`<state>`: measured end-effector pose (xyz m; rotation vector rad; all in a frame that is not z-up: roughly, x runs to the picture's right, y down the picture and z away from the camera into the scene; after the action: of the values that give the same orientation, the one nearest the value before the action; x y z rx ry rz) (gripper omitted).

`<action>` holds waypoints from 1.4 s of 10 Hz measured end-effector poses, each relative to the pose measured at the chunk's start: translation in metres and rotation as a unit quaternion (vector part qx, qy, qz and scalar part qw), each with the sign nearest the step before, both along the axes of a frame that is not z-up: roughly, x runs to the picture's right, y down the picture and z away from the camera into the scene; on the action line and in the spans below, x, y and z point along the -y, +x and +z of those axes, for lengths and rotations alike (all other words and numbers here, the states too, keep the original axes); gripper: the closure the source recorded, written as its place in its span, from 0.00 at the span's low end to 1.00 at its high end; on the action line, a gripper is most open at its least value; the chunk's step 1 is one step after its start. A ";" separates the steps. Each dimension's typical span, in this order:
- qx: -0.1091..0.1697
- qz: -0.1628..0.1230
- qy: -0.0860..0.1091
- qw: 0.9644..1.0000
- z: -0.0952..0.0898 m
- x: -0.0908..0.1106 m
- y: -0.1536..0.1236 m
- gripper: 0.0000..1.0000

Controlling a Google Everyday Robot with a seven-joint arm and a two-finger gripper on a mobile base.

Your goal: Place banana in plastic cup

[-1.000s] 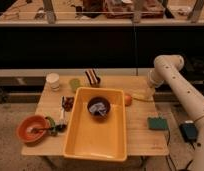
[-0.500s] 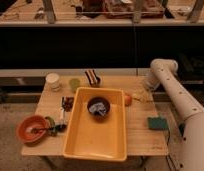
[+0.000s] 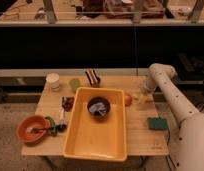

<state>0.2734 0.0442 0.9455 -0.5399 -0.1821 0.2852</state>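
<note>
- Since a second ago the white arm (image 3: 170, 97) has moved lower. Its long, smooth link still runs down toward the lower right corner, while the gripper (image 3: 144, 91) has stayed over the right side of the desk (image 3: 145, 141).
- It hangs just right of the tray (image 3: 92, 140), jaws spread and pinching nothing.
- The banana (image 3: 139, 101), slim and pale yellow, lies flat on the wooden desk under the gripper, just beside the round orange fruit (image 3: 128, 99). Its long axis seems to run roughly left to right; I cannot tell which end is which.
- The plastic cup (image 3: 74, 84), a translucent yellow-green tumbler, stands upright at the back left beside the white cup (image 3: 53, 80), well apart from the banana.
- The rectangular yellow tray holds a dark round bowl (image 3: 99, 107).
</note>
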 end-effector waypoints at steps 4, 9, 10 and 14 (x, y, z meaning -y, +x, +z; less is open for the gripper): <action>-0.001 0.003 -0.012 1.000 0.017 -0.007 0.002 0.20; 0.002 -0.003 -0.032 0.999 0.023 -0.015 0.000 0.61; 0.002 -0.005 -0.036 0.999 0.022 -0.016 0.000 0.72; 0.000 0.004 -0.037 0.999 0.014 -0.008 0.004 1.00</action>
<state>0.2776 0.0522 0.9600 -0.6119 -0.1748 0.3012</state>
